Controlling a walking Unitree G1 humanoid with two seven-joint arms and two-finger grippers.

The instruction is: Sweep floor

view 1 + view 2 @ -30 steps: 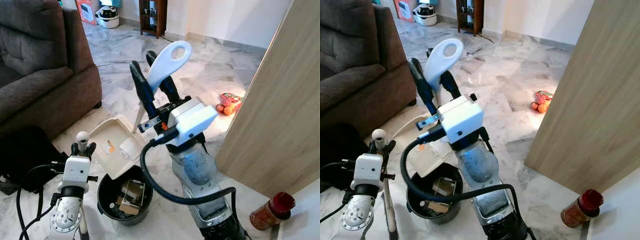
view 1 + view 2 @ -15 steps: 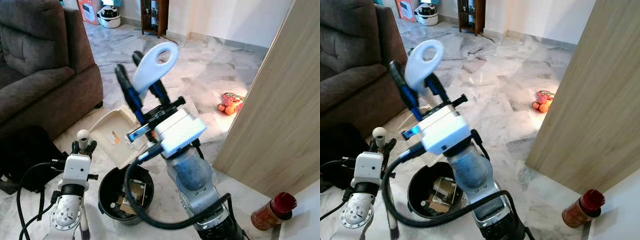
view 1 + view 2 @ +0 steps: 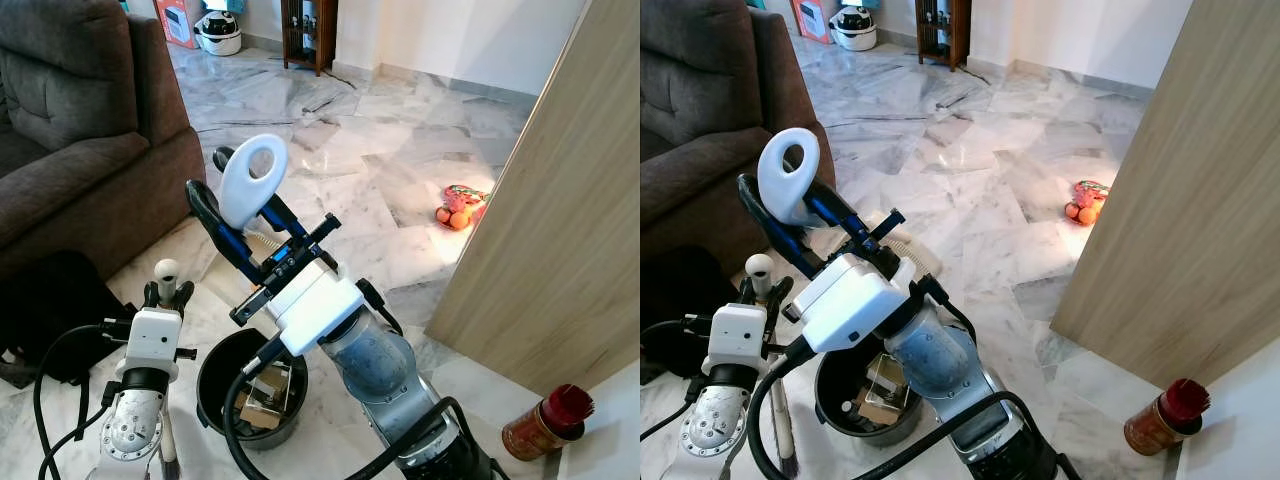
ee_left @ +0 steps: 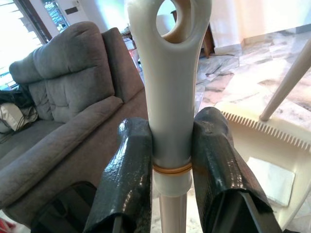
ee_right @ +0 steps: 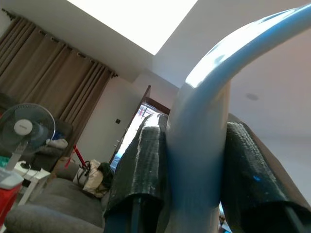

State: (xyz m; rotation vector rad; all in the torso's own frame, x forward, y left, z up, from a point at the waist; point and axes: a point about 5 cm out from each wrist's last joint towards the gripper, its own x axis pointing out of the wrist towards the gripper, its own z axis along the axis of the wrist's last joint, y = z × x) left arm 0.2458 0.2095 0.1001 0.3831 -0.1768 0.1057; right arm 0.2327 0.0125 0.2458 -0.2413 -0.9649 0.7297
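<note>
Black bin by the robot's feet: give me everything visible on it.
The black bin is a round, dark, plastic-looking bucket standing upright on the marble floor, open at the top. Inside lies crumpled rubbish in brown and white, cardboard-like. The right arm, whose right gripper clamps the white dustpan handle, crosses above its rim and hides part of it. The left gripper holds the broom handle beside it.

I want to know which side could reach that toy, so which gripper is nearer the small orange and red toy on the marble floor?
Right. The right gripper, shut on the white loop-ended dustpan handle, is nearer the orange and red toy; the left gripper, holding the broom handle, sits farther away.
</note>
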